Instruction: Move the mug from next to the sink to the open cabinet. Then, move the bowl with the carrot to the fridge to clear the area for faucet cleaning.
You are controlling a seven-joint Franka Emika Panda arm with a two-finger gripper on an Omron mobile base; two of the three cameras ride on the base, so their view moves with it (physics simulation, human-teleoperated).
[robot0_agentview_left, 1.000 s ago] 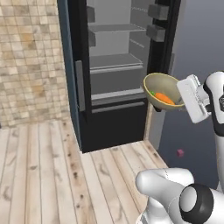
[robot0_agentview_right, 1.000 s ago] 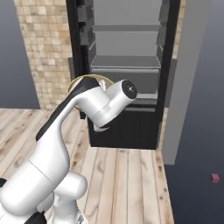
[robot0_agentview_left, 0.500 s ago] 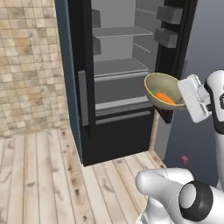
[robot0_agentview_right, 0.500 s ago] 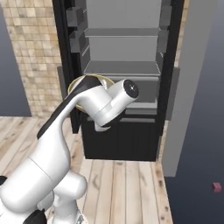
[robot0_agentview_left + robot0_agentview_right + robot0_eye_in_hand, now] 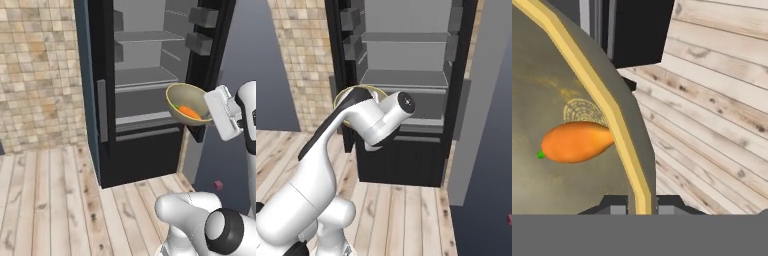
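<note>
the white arm's two-finger gripper (image 5: 634,202) was clamped on the rim of the round olive-yellow bowl (image 5: 186,103), one dark fingertip (image 5: 614,204) on the inside of the yellow edge and the other on the outside. the bowl hung in the air, tilted, in front of the tall black-framed fridge (image 5: 145,90), whose grey shelved interior stood open. in the left base view the bowl sat level with the drawer below the shelves, near the right edge of the opening, with the white hand just to its right.

the small orange tapered carrot (image 5: 189,111) lay inside the bowl, resting on the lower part of the inner wall; in the hand view it lay close to the rim with its green tip pointing away from the rim.

in the right base view just a thin arc of the bowl's rim (image 5: 375,89) showed above the arm's upper link, in front of the fridge's lower compartment.

pale wooden floor planks (image 5: 50,200) ran below the fridge, and a beige stone-tiled wall (image 5: 37,75) stood to its left.
</note>
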